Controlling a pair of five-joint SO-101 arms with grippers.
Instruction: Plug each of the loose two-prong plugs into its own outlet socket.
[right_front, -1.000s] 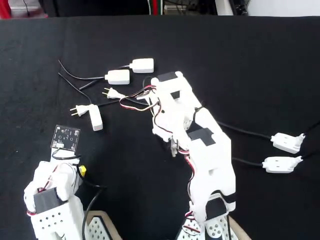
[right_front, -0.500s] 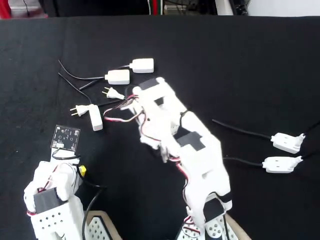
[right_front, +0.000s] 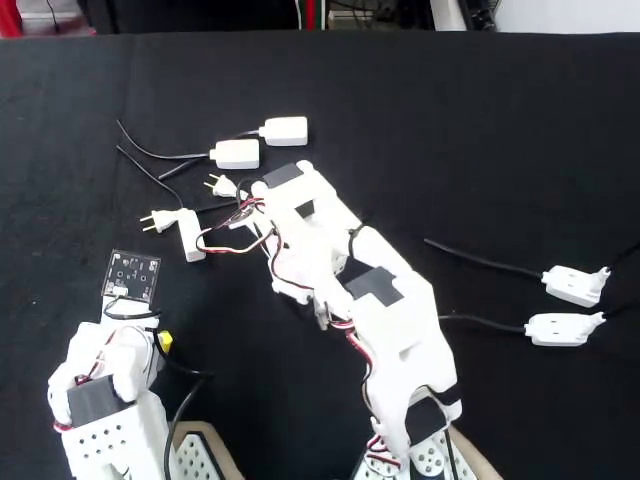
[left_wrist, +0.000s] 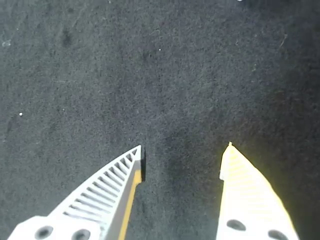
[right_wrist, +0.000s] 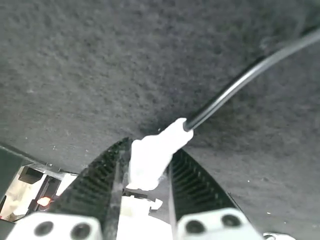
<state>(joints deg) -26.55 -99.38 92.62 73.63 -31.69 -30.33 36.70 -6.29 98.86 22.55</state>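
Note:
My right gripper (right_wrist: 150, 147) is shut on the white body of a loose two-prong plug (right_wrist: 152, 152), whose black cable runs away over the cloth. In the high view another plug (right_front: 219, 185) pokes out to the left from under the right arm's wrist, prongs pointing left. A third two-prong plug (right_front: 155, 221) lies against one end of a white outlet socket (right_front: 191, 236). Two more white sockets (right_front: 237, 153) (right_front: 285, 130) lie just beyond. My left gripper (left_wrist: 185, 147) stands open over bare black cloth, its arm (right_front: 105, 385) folded at the front left.
Two white cabled blocks (right_front: 572, 285) (right_front: 560, 328) lie at the right edge. Thin black cables (right_front: 150, 153) trail left of the sockets. A small black circuit board (right_front: 132, 275) sits in front of the left arm. The black cloth (right_front: 480, 130) covers the whole table.
The right arm has swung left across the table toward the sockets, and the plug under its wrist has not moved. The left arm has not moved.

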